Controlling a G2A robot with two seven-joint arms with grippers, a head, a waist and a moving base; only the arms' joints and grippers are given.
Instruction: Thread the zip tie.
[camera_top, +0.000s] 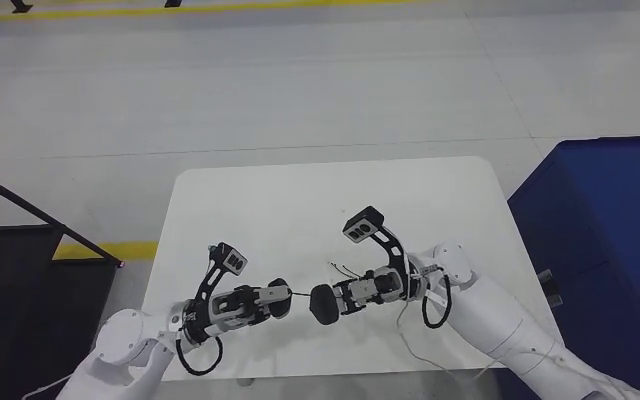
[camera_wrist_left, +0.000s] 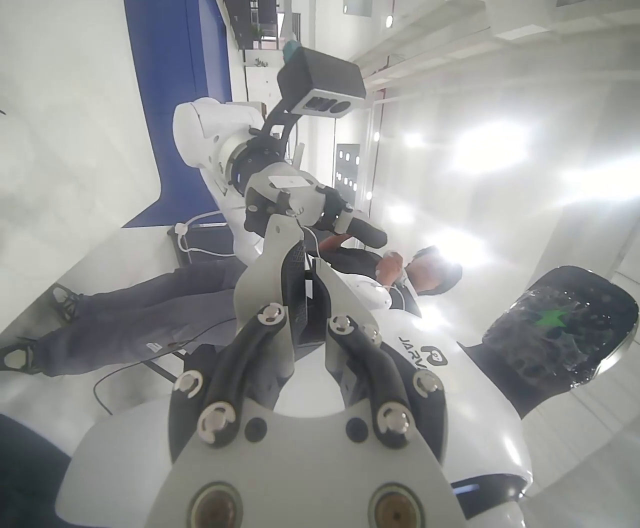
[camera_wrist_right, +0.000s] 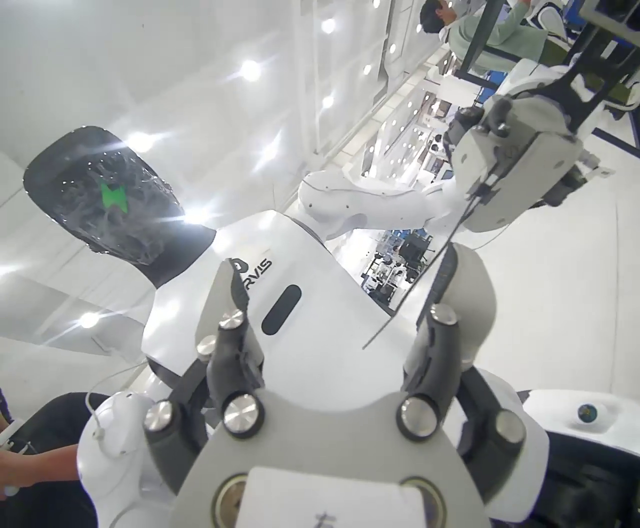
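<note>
**A:** While both arms hang over the white table (camera_top: 330, 200), what's the left gripper (camera_top: 284, 297) up to?

**B:** Pinched narrow on one end of the zip tie (camera_wrist_right: 419, 278), holding it up in the air. The thin black strip pokes out toward the right gripper (camera_wrist_right: 345, 285). Its fingers are spread wide, with the free end running between them, close to one finger. Can't tell if it's touching.

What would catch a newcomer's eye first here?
The left gripper and right gripper face tip to tip over the near side of the white table. A thin black zip tie sticks out of the shut left one, its free end between the right one's open fingers.
</note>
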